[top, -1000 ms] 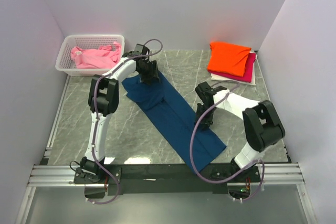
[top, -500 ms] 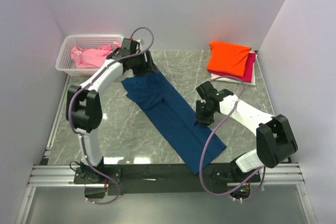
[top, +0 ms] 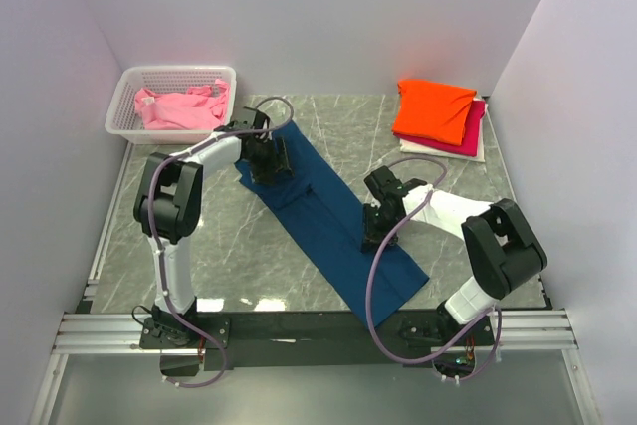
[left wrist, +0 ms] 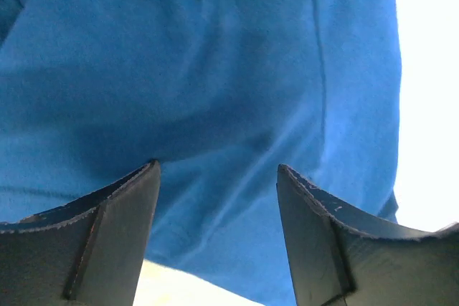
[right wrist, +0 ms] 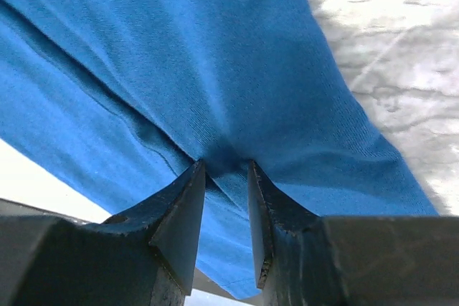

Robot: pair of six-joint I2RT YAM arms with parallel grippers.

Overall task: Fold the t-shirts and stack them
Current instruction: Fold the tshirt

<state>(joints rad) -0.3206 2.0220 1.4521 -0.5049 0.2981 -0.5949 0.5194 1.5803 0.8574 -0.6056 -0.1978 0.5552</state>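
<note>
A dark navy t-shirt (top: 333, 221), folded into a long strip, lies diagonally across the marble table. My left gripper (top: 267, 161) hovers over its far left end. In the left wrist view that gripper (left wrist: 217, 168) is open, with blue cloth (left wrist: 215, 69) below the fingers and nothing between them. My right gripper (top: 373, 228) sits at the strip's right edge; in the right wrist view it (right wrist: 225, 165) is slightly open over the navy t-shirt (right wrist: 215, 55). Orange (top: 435, 108), magenta (top: 472, 132) and white tees lie stacked at the back right.
A white lattice basket (top: 127, 127) at the back left holds a crumpled pink t-shirt (top: 179, 106). Walls close in the table on the left, back and right. The arm bases stand on the metal rail (top: 309, 325) at the near edge.
My left arm swung up toward the basket, then came back down over the shirt's far end with its jaws a little wider. The right gripper shifted slightly left, still slightly open.
</note>
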